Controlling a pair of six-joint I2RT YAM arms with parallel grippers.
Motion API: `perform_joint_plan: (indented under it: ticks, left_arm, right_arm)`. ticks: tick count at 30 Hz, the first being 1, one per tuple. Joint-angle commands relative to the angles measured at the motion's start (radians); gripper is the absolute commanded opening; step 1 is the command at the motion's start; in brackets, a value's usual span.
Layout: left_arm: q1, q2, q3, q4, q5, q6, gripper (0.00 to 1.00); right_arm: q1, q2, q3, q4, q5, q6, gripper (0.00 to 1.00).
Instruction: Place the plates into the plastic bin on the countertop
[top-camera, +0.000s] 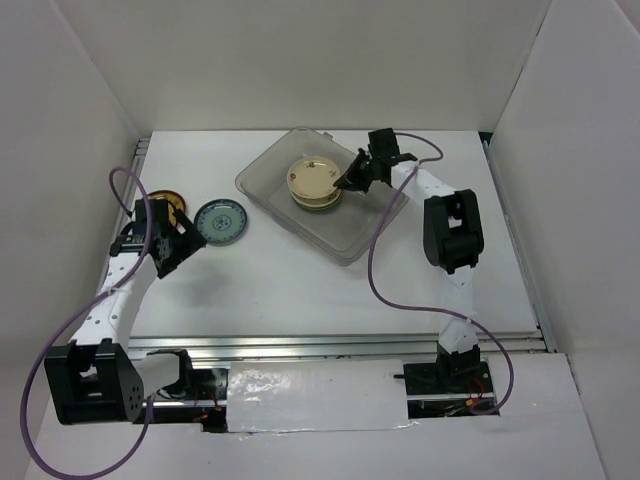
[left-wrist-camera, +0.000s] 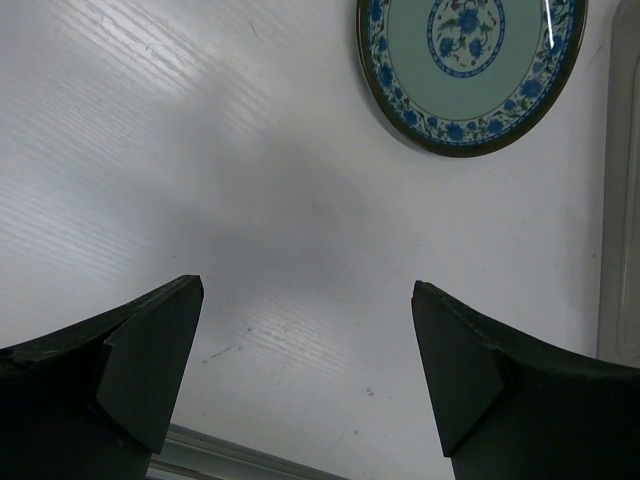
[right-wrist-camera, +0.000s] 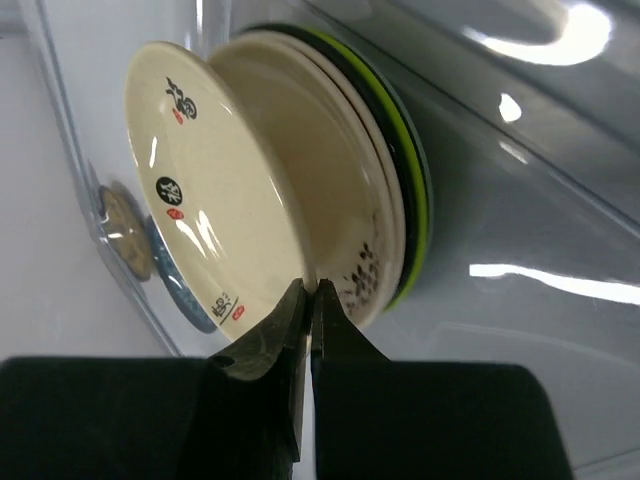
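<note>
Two plates lie out on the countertop near its left edge, in the far half: a teal-patterned plate and, just to its left, a golden-brown plate partly hidden behind the left arm. The left gripper hovers just beside the teal one, on its near-left side, jaws spread wide and holding nothing; its wrist view shows bare white surface between the fingers. The plastic bin sits skewed near the middle of the far edge, with a stack of plates inside, where cream, black and lime-green rims show. The right gripper reaches into the bin and is pinched tight on the rim of the top cream plate, which tilts up off the stack.
</note>
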Motion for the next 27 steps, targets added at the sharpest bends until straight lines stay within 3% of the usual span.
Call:
perform_joint_plan:
  ticks: [1, 2, 3, 5, 6, 8, 15, 18, 23, 27]
  left_arm:
    - [0.005, -0.016, -0.032, 0.063, 0.024, -0.029, 0.99]
    - [0.007, -0.015, -0.038, 0.071, 0.026, -0.03, 0.99]
    - [0.011, -0.012, -0.048, 0.082, 0.03, -0.036, 0.99]
    - [0.014, 0.005, -0.055, 0.095, 0.038, -0.046, 0.99]
    - [0.017, 0.016, -0.055, 0.115, 0.05, -0.058, 0.99]
    - [0.024, 0.052, -0.046, 0.131, 0.055, -0.072, 0.99]
    - [0.034, 0.194, -0.006, 0.24, 0.062, -0.159, 0.99]
    - [0.036, 0.275, -0.005, 0.307, 0.056, -0.184, 0.99]
    - [0.034, 0.402, -0.023, 0.49, 0.101, -0.219, 0.96]
    - [0.031, 0.48, 0.012, 0.488, 0.066, -0.248, 0.89]
  right_arm:
    - [-0.008, 0.012, 0.143, -0.005, -0.016, -0.026, 0.02]
    - [-0.006, 0.015, 0.146, -0.028, -0.01, -0.029, 0.07]
    - [-0.002, 0.012, 0.141, -0.028, 0.004, -0.035, 0.39]
    - [0.003, -0.032, 0.088, -0.011, 0.023, -0.044, 0.66]
    - [0.006, -0.053, 0.068, -0.008, 0.036, -0.053, 0.88]
    - [0.011, -0.136, 0.001, 0.009, 0.059, -0.064, 1.0]
    - [0.043, -0.405, -0.162, 0.018, 0.075, -0.127, 1.0]
    - [0.072, -0.625, -0.334, 0.102, 0.06, -0.141, 1.0]
    - [0.107, -0.837, -0.627, 0.268, -0.091, -0.144, 1.0]
    - [0.15, -1.012, -0.826, 0.364, -0.147, -0.107, 1.0]
